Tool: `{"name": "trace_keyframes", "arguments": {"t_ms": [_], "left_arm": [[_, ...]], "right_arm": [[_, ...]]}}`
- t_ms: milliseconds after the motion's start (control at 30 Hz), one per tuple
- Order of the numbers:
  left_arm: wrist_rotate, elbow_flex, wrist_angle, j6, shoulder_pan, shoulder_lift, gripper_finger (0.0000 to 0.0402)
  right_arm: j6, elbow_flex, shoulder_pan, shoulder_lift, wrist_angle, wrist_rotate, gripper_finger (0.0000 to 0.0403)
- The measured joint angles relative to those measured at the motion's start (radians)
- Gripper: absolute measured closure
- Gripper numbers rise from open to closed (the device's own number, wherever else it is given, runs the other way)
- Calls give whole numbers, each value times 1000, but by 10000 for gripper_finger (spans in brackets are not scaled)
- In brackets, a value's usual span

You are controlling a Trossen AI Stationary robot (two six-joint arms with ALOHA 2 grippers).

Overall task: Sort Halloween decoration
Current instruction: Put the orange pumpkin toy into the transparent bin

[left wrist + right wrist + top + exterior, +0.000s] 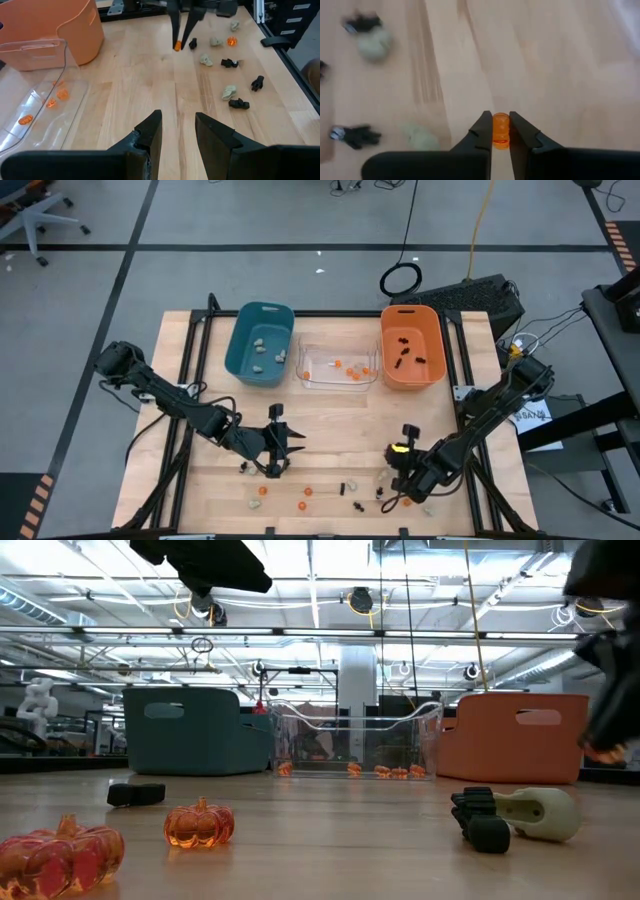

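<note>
Small orange pumpkin trinket [501, 130] sits pinched between the two fingers of the right claw [501, 131], clenched on it, just over the bench [545, 60]. In the left wrist view the same claw [182, 44] shows with the orange bit at its tips, low over the wood.

Around that claw: pale lumps [206, 60] and black spidery bits [229, 63] scattered just beside it, more pale and black ones [375, 44] off to one side in its own view. A few loose orange ones [306, 493] lie on the near bench between the two arms.

Step in hand, as I read it: pick of one orange piece, grasp made; whether it is clear of the wood I cannot tell.

Next move likely: raise, carry away from the claw's scatter to the far row of bins. The clear bin [338, 369] already holds orange pieces, the orange bin [412, 347] holds black ones, the teal bin [259, 343] holds pale ones, so the clear one looks the target. Needs a clean lift; tiny round thing could squirt out.

Left claw [177, 131] hovers partly parted, nothing in it, near bench centre.
</note>
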Motion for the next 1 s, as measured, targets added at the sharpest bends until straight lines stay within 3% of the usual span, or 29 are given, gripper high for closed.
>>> {"name": "trace_keyframes", "arguments": {"t_ms": [533, 1000], "left_arm": [[0, 0, 6, -24, 0, 0, 286], [-7, 0, 21, -26, 2, 0, 286]], "right_arm": [[-653, 1, 0, -248, 122, 332, 390], [-1263, 1, -7, -338, 121, 356, 390]]}}
